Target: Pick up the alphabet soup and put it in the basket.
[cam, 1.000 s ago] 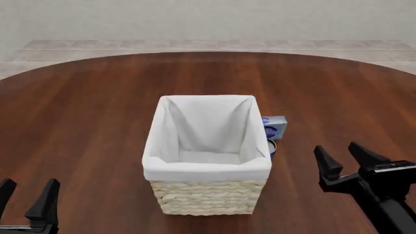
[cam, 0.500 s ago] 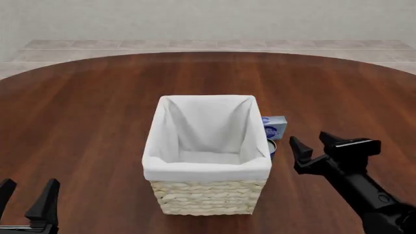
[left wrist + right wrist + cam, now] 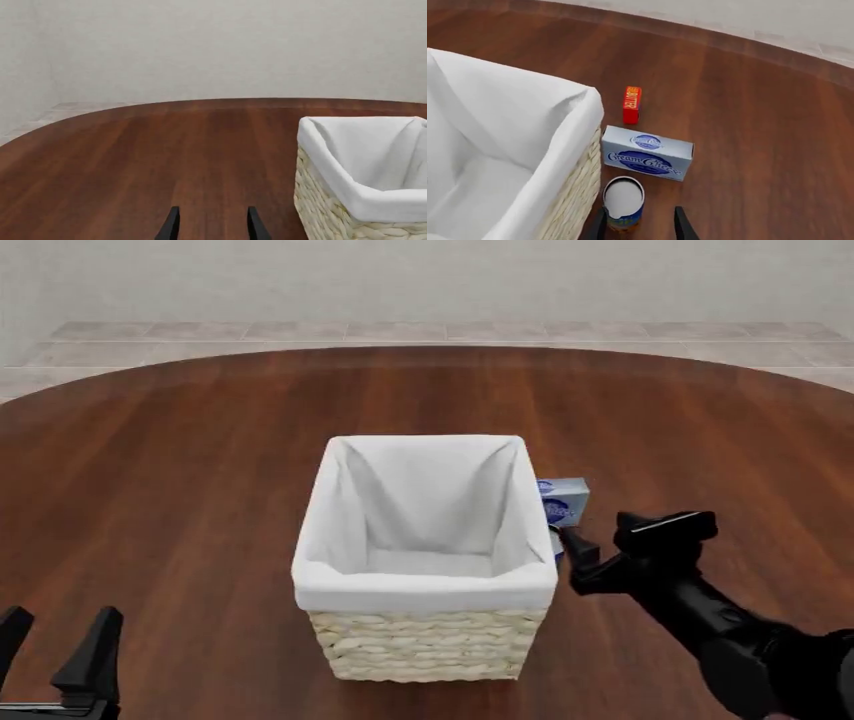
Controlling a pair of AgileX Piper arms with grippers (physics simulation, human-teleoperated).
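Soup (image 3: 623, 200) beside the basket (image 3: 570, 192): we are lowering the spread right gripper (image 3: 639, 225) squarely, avoiding wicker.

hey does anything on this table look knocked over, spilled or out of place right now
Nothing stands out. The soup can stands upright beside the basket, the cream cheese box lies flat behind it, and a small red butter box stands on edge farther back. The basket's lining looks neat, and nothing is spilled on the table.
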